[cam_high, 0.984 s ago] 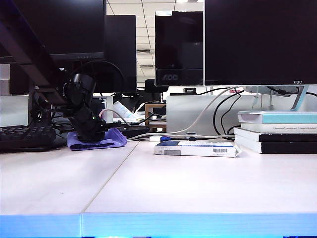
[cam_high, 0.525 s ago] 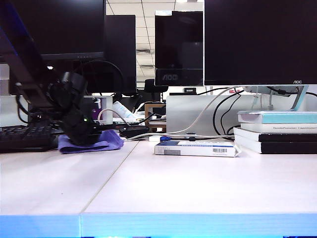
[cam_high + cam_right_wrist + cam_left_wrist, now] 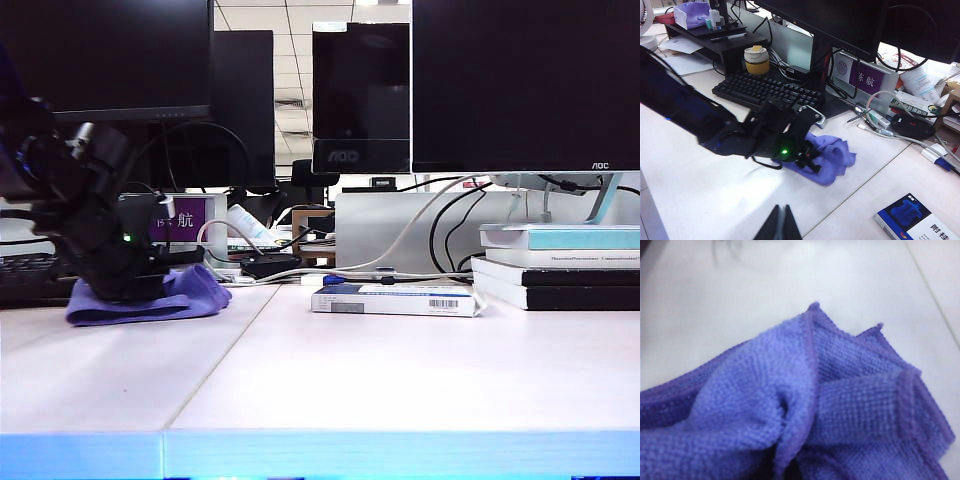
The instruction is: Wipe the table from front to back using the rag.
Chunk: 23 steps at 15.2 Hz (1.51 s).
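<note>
Your left gripper (image 3: 125,285) sat low over the left part of the table (image 3: 400,370), its jaws pressed together on the rag (image 3: 150,300), which it pinned against the pale top. In your left wrist view the rag (image 3: 805,415) filled most of the picture: bunched lavender-purple cloth with a darker stitched hem, its folds drawn in toward the pinch, and bare table (image 3: 790,275) beyond it. The rag lay left of the thin seam line (image 3: 225,345) in the top, nearer the back edge than the light blue front edge, with a black keyboard (image 3: 765,90) just behind it. From your right wrist view you could see the left gripper (image 3: 807,157) with the rag (image 3: 832,155) spilling out past it toward the seam. Your right gripper (image 3: 780,225) hung above the table, well apart from the cloth, its two dark fingers pressed together and holding nothing. A blue-and-white box (image 3: 395,298) lay right of the seam, and a stack of books (image 3: 560,265) stood toward the right back corner.
</note>
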Each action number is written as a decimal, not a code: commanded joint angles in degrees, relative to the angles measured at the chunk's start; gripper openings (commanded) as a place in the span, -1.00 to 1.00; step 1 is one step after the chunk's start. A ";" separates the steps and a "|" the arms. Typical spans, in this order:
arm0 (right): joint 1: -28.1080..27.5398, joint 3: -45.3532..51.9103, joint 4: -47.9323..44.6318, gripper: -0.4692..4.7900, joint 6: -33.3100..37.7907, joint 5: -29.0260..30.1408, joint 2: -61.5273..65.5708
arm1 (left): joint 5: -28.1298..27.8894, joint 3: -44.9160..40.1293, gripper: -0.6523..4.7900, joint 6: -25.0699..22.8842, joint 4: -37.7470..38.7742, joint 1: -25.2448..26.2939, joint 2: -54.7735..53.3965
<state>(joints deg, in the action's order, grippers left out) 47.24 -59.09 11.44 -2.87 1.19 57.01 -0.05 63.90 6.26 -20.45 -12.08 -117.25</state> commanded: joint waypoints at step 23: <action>0.11 -0.35 -0.94 -0.82 0.04 0.00 -0.15 | 2.82 -35.47 -0.78 -2.16 15.08 -4.61 28.37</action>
<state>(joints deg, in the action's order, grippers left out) 47.24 -59.09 11.42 -2.87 1.21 57.01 2.59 30.37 4.10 -15.73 -16.16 -88.27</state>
